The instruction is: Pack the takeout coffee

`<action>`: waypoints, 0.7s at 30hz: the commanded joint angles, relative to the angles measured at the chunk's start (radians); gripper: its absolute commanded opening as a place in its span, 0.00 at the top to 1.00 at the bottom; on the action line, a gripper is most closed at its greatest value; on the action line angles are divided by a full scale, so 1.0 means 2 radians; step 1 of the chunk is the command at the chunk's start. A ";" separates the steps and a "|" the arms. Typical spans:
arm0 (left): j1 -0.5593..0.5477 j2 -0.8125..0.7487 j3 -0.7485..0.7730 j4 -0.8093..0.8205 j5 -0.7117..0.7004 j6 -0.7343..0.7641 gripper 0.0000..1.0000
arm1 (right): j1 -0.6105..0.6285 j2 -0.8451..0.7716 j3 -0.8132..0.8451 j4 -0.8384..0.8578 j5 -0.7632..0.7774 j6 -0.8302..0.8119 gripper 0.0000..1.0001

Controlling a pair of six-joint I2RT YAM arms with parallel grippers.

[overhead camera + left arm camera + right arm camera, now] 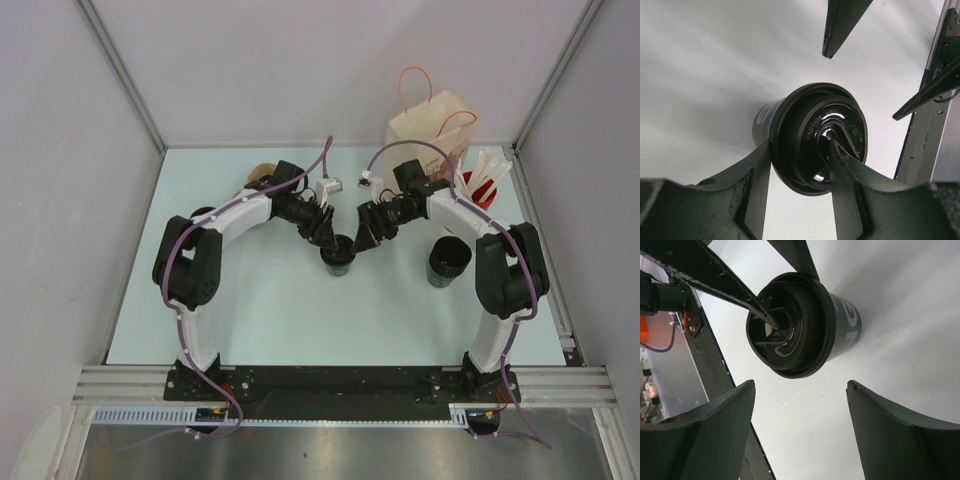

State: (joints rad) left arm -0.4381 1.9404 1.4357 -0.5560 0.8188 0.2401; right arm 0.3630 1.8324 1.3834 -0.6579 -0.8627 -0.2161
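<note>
Left wrist view has the coffee (pixel 800 120) close up. The left pincer (pixel 797 141) pinches the edge of its lid (pixel 845 120), one finger outside the rim. The other finger lies across the lid's face and covers part of the raised lettering, of which only "CAUTION HOT" reads. Print on the cup wall is cut off by the lid. From above, the coffee stands near the middle of the bench (pixel 260 310), partly hidden under the left pincer. The right pincer (pixel 800 385) is spread wide, just beside the coffee and not touching it. Further right stands another black cup (pixel 449 260). Beyond are a paper bag (pixel 425 130) and a red cup (pixel 482 186) of white sticks (pixel 492 165). A brown thing (pixel 260 172) behind the left arm (pixel 230 215) is too hidden to name.
</note>
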 commanded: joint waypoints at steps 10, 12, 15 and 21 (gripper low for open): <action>0.007 0.034 -0.041 -0.028 -0.133 0.037 0.52 | -0.010 0.020 -0.006 0.044 0.005 0.059 0.48; 0.007 0.035 -0.041 -0.026 -0.132 0.036 0.52 | -0.010 0.025 -0.007 0.048 0.006 0.060 0.52; 0.007 0.033 -0.042 -0.025 -0.131 0.035 0.52 | -0.010 0.033 -0.008 0.051 0.008 0.062 0.57; 0.007 0.032 -0.046 -0.022 -0.131 0.035 0.52 | -0.010 0.038 -0.010 0.061 -0.006 0.070 0.61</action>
State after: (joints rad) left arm -0.4339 1.9358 1.4193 -0.5312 0.8261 0.2173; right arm 0.3431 1.8938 1.3708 -0.5766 -0.8642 -0.0891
